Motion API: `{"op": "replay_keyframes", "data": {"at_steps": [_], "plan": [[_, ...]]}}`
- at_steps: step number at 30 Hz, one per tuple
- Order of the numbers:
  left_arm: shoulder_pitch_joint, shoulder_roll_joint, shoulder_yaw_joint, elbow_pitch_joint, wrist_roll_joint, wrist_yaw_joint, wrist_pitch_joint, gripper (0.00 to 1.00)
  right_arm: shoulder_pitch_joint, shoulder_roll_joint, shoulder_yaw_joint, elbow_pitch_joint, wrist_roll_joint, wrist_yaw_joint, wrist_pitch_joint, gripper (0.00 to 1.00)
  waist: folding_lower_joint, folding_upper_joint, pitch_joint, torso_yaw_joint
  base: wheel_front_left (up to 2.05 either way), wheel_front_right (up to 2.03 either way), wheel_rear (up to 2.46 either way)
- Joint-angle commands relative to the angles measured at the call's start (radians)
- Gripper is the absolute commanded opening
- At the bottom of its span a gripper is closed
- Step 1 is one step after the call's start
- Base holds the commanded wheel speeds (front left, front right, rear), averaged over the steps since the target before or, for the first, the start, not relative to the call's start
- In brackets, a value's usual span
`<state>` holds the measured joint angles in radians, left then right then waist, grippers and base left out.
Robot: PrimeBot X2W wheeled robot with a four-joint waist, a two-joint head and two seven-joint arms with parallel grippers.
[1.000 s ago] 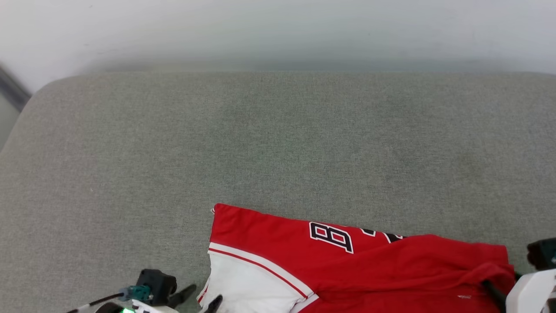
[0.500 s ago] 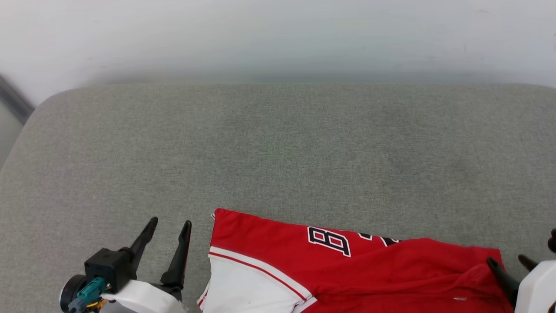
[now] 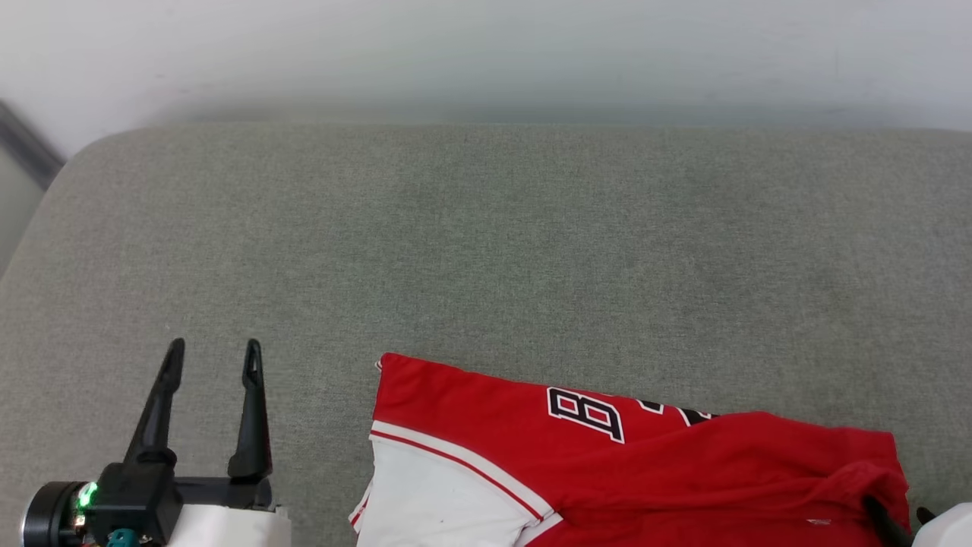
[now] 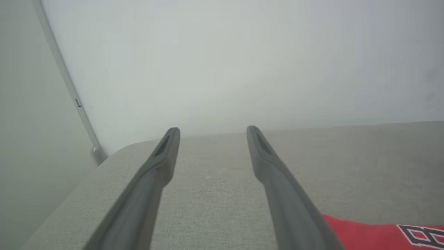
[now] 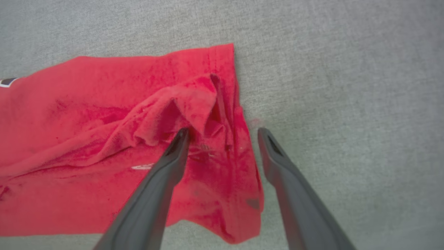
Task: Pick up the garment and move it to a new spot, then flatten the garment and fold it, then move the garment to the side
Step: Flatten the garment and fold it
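Where the garment (image 3: 645, 471) lies: on the grey cushion (image 3: 486, 251), at the head view's bottom edge, right of centre.
Count: 1 garment, 1 white sleeve (image 3: 433, 494), 2 end effectors, 2 fingers each.
Left end effector (image 3: 214, 348): open and empty, over bare cushion, left of the garment and apart from it.
Right end effector (image 5: 223, 132): open, straddling the garment's right edge, 1 finger over rumpled red cloth and 1 over cushion; contact unclear.
Head view: the sleeve and black print (image 3: 585, 414).
Right wrist view: 1 raised fold (image 5: 180, 107).
Left wrist view: wall (image 4: 222, 62), plus 1 red corner.
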<state>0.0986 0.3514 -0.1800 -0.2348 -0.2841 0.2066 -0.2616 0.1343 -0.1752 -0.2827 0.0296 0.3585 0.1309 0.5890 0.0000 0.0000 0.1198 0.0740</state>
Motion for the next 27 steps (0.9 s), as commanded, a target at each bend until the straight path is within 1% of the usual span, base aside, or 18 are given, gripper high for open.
{"op": "replay_keyframes", "data": {"at_steps": [1,6,10,15,20,21,22,23,27], "plan": [[0.009,-0.010,0.019,-0.002,0.023,-0.015,-0.004,1.00,0.003,0.006,-0.007,0.014,-0.006,0.000,-0.012,1.00,0.0000,0.0000,0.010,0.006,0.00,0.00,0.00],[0.013,-0.063,0.075,0.013,0.068,-0.083,-0.004,1.00,-0.014,0.020,-0.019,0.083,-0.015,0.000,-0.034,1.00,0.0000,0.0000,0.027,0.021,0.00,0.00,0.00],[0.003,-0.101,0.106,0.024,0.095,-0.127,-0.004,1.00,-0.017,0.040,-0.020,0.140,-0.018,0.000,-0.046,1.00,0.0000,0.0000,0.038,0.034,0.00,0.00,0.00],[-0.001,-0.139,0.133,0.041,0.126,-0.173,-0.004,1.00,-0.009,0.065,0.035,0.197,0.000,0.002,-0.048,1.00,0.0000,0.0000,0.044,0.046,0.00,0.00,0.00],[0.003,-0.169,0.160,0.060,0.150,-0.208,-0.004,1.00,-0.019,0.079,0.105,0.207,0.033,0.007,-0.078,1.00,0.0000,0.0000,0.042,0.046,0.00,0.00,0.00],[0.003,-0.174,0.166,0.062,0.153,-0.214,-0.004,1.00,-0.019,0.078,0.113,0.211,0.038,0.007,-0.080,0.82,0.0000,0.0000,0.040,0.045,0.00,0.00,0.00],[0.001,-0.179,0.172,0.065,0.157,-0.220,-0.004,1.00,-0.018,0.074,0.121,0.214,0.042,0.007,-0.082,0.37,0.0000,0.0000,0.037,0.043,0.00,0.00,0.00],[0.000,-0.185,0.176,0.067,0.161,-0.225,-0.004,1.00,-0.018,0.070,0.125,0.218,0.045,0.007,-0.085,0.00,0.0000,0.0000,0.035,0.042,0.00,0.00,0.00],[-0.004,-0.207,0.199,0.064,0.159,-0.249,-0.004,1.00,-0.024,0.038,0.103,0.209,0.033,0.000,-0.120,0.00,0.0000,0.0000,0.023,0.037,0.00,0.00,0.00]]}}
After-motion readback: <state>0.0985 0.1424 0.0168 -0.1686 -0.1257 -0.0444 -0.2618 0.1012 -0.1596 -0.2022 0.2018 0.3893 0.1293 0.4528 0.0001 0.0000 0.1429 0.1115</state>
